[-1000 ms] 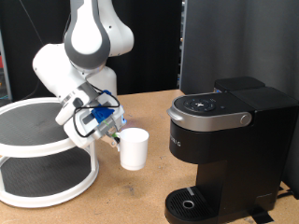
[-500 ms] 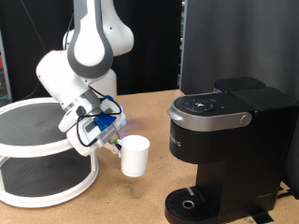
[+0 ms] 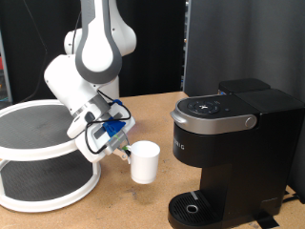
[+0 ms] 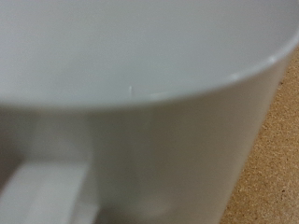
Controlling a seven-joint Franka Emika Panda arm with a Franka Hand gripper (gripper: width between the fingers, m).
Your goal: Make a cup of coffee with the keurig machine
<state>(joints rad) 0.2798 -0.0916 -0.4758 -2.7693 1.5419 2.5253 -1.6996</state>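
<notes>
White ceramic fills the wrist view: cup [image 4: 140, 121] rim and wall right up against the lens, handle stub at the edge, a strip of cork-brown tabletop [image 4: 276, 168] beyond it.

Exterior view, near to far:
- Keurig [image 3: 229, 157] at the exterior view's right, lid down, drip tray [image 3: 195, 208] bare. Nothing under the spout.
- Cup [image 3: 144, 162] sits mid-frame, to the exterior view's left of the machine and apart from it. Whether its base touches the tabletop [image 3: 124, 205] or hangs just clear, I can't tell.
- Gripper [image 3: 122, 149] is at the cup's handle side, arm angled down from the exterior view's top left. Jaws look clamped on the handle area, but the contact is hidden by the blue wrist hardware, so I can't confirm closed versus just alongside.
- Two-tier round rack [image 3: 38, 157] at the exterior view's left, behind the arm.

Change over the last second: cup and gripper moved together, lower and towards the machine. Moving as a pair suggests the cup is being carried, not pushed.

My read: transport leg is under way, cup roughly halfway from rack to drip tray. No pod visible.
</notes>
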